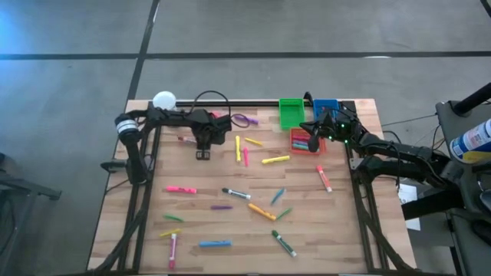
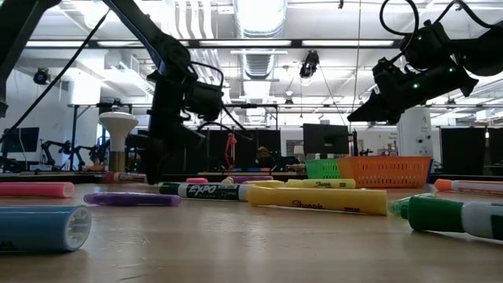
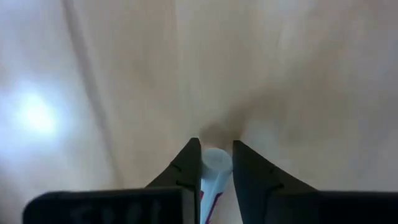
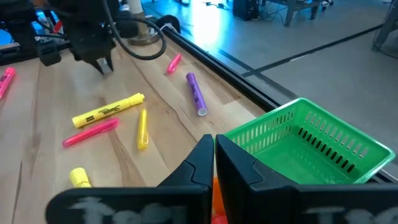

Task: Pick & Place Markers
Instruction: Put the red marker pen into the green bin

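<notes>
Left wrist view shows the left gripper [image 3: 216,168] down at the surface [image 3: 280,74], its fingers drawn in on either side of a pale-barrelled marker [image 3: 214,163] near its end; whether they already pinch it is hard to judge. Such markers look light, stiff and smooth, apt to roll, so a grip across mid-barrel seems safest. Other markers [image 1: 275,159] lie scattered. The right gripper [image 4: 214,155] hangs closed and empty beside the green bin [image 4: 311,140].

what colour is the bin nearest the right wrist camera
Green, a slotted plastic bin, clearest in the right wrist view; it also shows from above.
</notes>
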